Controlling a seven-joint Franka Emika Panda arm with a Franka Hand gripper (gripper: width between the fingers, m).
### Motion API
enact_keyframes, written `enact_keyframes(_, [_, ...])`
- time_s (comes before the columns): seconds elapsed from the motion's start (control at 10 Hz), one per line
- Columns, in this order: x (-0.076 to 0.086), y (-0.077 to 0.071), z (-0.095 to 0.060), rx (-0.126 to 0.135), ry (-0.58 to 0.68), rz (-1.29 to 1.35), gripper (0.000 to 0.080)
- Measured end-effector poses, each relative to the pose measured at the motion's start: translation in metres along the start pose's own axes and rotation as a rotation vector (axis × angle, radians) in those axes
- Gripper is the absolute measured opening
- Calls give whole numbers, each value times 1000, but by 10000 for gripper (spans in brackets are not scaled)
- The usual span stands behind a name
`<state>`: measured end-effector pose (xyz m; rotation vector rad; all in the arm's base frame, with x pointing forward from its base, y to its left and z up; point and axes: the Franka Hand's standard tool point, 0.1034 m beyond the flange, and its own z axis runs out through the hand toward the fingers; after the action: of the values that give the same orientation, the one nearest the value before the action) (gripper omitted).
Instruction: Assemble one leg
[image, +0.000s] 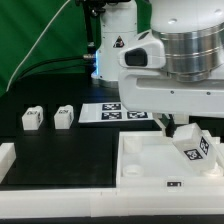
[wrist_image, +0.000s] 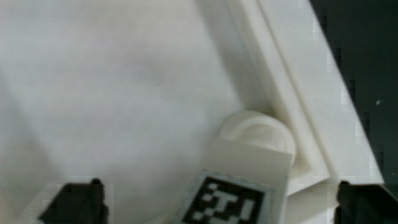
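Standing by the black bench (image: 70, 150), at the exterior view's left I see two spare legs, one (image: 30, 118) just beside the other (image: 65, 115), small white blocks that each show dark markings on the top and right side, upright and well apart from everything else. Next along, flat on the bench near the back, is the marker board (image: 115, 112) with its row of square tags. To the right of that lies the large white tray (image: 145, 165), a shallow square part with raised walls and a small tag on its front edge. The robot arm (image: 175, 55) hangs over the tray's far right portion, and its tool (image: 178, 130) is down low by that corner. The leg (image: 193, 145) sits there inside the tray, tilted, its black-and-white tag facing up and outward. The wrist view looks down at the same spot: the leg (wrist_image: 240, 190) lies against the round corner socket (wrist_image: 267, 130), close to the tray wall (wrist_image: 294, 90). The tool (wrist_image: 214, 205) looks released: one of the fingers (wrist_image: 80, 200) stands clear of the leg, with bare tray floor between them. The other finger is hard to make out against the dark bench past the wall.
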<state>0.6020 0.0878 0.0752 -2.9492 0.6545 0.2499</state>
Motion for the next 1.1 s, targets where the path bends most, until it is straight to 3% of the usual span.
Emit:
enact_keyframes(0.3, [7,4,-7,2,0,-81,649])
enact_keyframes(0.7, [6,4,-5,1,1,-274,649])
enact_keyframes(1.1, [15,1,-6,6,9,-266,649])
